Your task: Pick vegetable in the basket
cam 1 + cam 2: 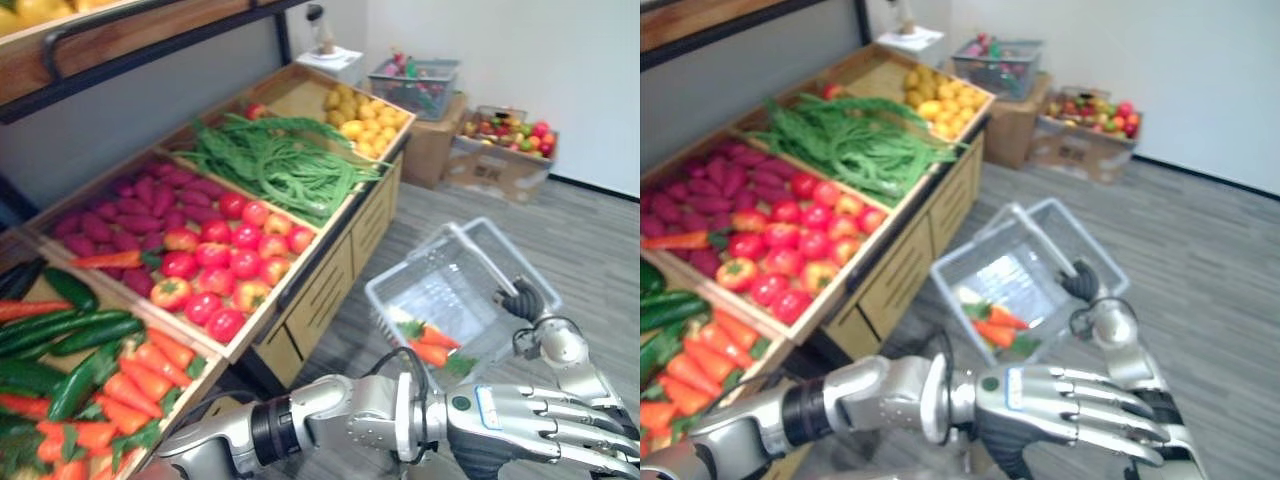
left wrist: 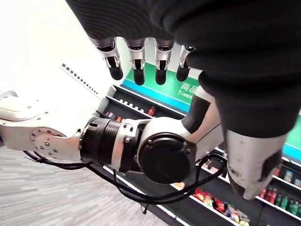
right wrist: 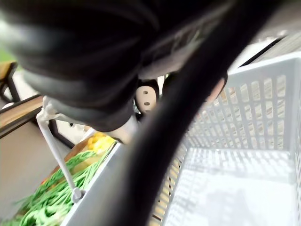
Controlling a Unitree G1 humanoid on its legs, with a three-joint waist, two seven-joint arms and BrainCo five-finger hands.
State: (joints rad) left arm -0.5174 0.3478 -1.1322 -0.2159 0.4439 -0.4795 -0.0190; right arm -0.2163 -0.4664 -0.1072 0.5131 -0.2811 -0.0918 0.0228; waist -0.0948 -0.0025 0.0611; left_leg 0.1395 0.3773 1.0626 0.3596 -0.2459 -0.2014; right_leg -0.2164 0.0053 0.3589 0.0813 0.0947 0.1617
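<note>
Orange carrots (image 1: 150,375) 9 o'clock of left hand (image 1: 530,420), axes 10-to-4 | we see it flat, empty, nearer | right hand (image 1: 521,299) curled on basket (image 1: 385,290)

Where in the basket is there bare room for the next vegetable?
Most of the floor of the basket is bare, from the carrots in its near corner to the far wall. It is crowded only around those carrots.

Grey plank floor (image 1: 600,250). Plain white wall (image 1: 560,60) at far side. Long wooden produce stand (image 1: 320,290), slatted drawer fronts, along left. Cardboard boxes (image 1: 500,170) on floor against wall. Even indoor light.
</note>
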